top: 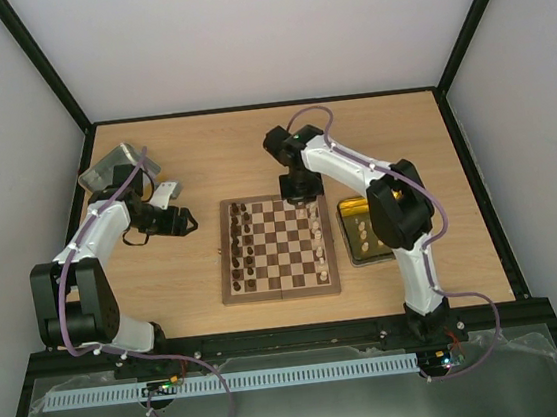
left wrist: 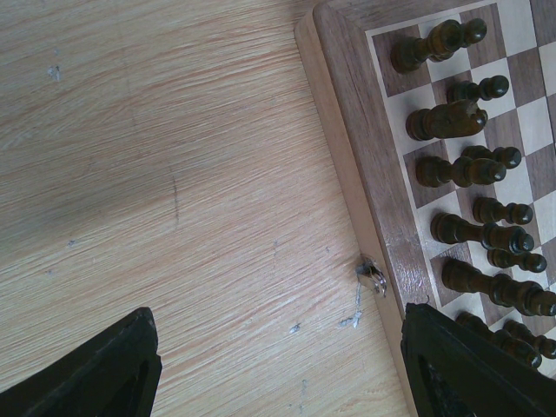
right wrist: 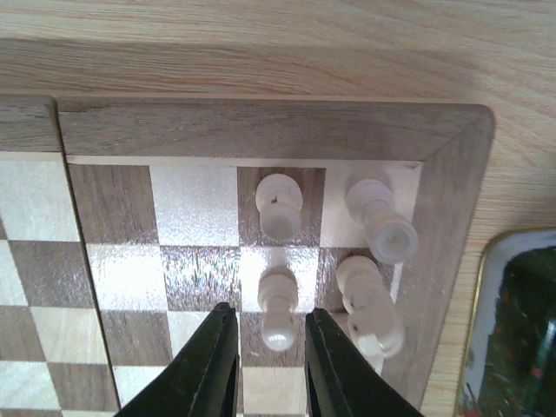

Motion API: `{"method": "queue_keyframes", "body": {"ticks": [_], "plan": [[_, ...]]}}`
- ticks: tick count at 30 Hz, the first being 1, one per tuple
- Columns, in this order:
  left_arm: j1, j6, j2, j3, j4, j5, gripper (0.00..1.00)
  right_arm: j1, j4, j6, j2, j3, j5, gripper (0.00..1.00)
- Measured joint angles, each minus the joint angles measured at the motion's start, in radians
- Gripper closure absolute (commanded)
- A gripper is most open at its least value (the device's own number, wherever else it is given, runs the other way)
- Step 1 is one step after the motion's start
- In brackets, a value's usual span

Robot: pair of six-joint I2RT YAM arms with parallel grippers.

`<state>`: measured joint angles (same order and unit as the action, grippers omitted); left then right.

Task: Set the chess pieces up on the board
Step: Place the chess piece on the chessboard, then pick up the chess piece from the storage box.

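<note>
Four cream chessmen [right wrist: 280, 206] sit in the far right corner of the board [right wrist: 261, 130], on the two files nearest its right border. Jaws of the right tool [right wrist: 269, 314] are a narrow gap apart, above the cream pawns [right wrist: 278, 300] on the inner file. The pads bear on neither.

Jaws of the left tool [left wrist: 278, 369] are wide apart and empty, over bare worktop [left wrist: 174, 174] just off the board's left edge. Beside it the dark chessmen [left wrist: 447, 122] stand two deep.

Handling, my read: turned wood, very light, stiff, and smooth-finished, so likely slippery. The base is narrow and it should tip readily. Best hold is the waist under the head, jaws coming straight down, since neighbours stand just beside.

The metal tray [right wrist: 482, 295] lies on the worktop off the board's right edge.
</note>
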<state>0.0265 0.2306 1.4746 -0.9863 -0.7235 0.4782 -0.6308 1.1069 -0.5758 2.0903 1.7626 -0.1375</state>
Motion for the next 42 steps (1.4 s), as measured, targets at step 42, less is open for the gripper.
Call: {"method": "queue_keyframes", "body": {"ticks": [42], "plan": [[-0.013,-0.008,0.003,0.0,0.001,-0.005,0.24,0.304,-0.164,-0.038,-0.43,-0.635,0.01,0.81]]}}
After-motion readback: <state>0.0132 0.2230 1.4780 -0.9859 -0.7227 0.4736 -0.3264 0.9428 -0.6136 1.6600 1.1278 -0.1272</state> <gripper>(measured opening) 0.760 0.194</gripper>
